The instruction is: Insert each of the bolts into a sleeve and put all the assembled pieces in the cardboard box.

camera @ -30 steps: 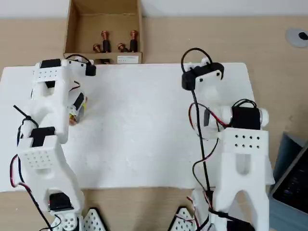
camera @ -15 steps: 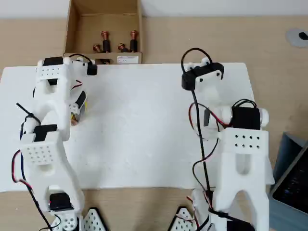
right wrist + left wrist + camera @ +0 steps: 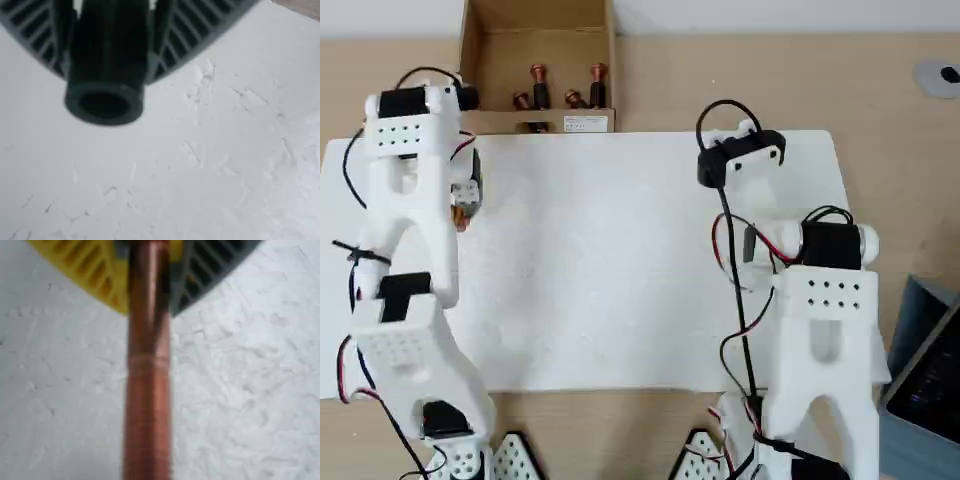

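Left gripper (image 3: 147, 310) pinches copper bolt (image 3: 147, 390); shank protrudes over white mat (image 3: 620, 270). Right gripper (image 3: 107, 65) clamps black sleeve (image 3: 104, 100), bore exposed. Bolt likely rigid, smooth, slip-prone: grip across shank. Sleeve likely light, stiff. Cardboard box (image 3: 470, 60) beyond mat.

A robotics lab bench: a white plastic left arm (image 3: 415, 200) and right arm (image 3: 820, 330) trail loose wires (image 3: 725, 250) over a foam sheet (image 3: 600, 260) on a wooden desk (image 3: 720, 85), with a cardboard box (image 3: 470, 70) beside the sheet.
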